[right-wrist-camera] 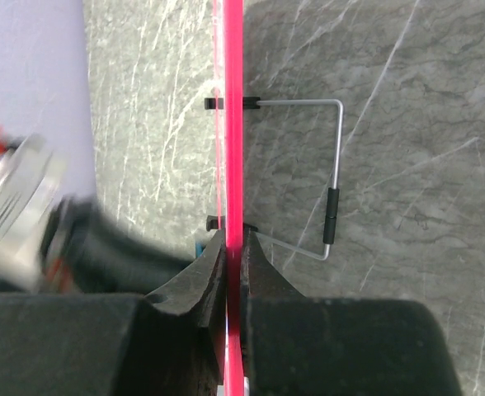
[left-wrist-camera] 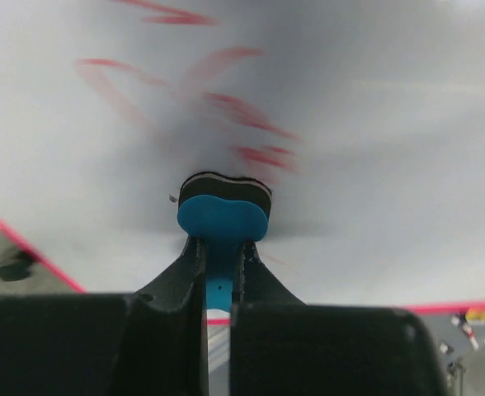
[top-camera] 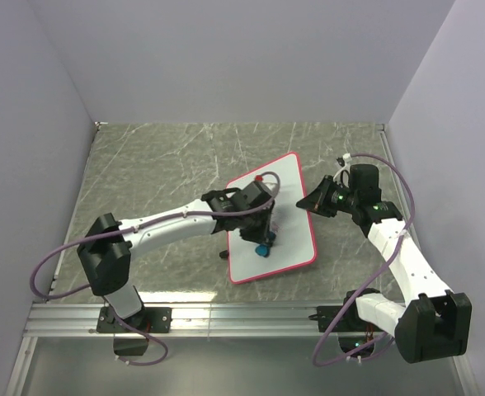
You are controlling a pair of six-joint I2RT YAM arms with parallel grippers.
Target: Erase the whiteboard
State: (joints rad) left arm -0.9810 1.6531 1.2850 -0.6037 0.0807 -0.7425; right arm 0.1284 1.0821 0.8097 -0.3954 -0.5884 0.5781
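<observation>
The top external camera looks steeply down from high on the 6 o'clock side, far off. Both wrist cameras sit close, looking past their jaws. All three share the whiteboard (top-camera: 296,235).

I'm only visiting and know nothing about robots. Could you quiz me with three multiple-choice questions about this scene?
1. Where does the right gripper hold the whiteboard? A its rim B its middle C nowhere
2. What colour is the eraser in the left gripper? A green B blue C yellow
3. Is the board clean? A spotless B red scribbles on it C covered by cloth
1 A: its jaws pinch the red edge. 2 B: blue shows between its jaws. 3 B: red strokes lie beyond the eraser.
</observation>
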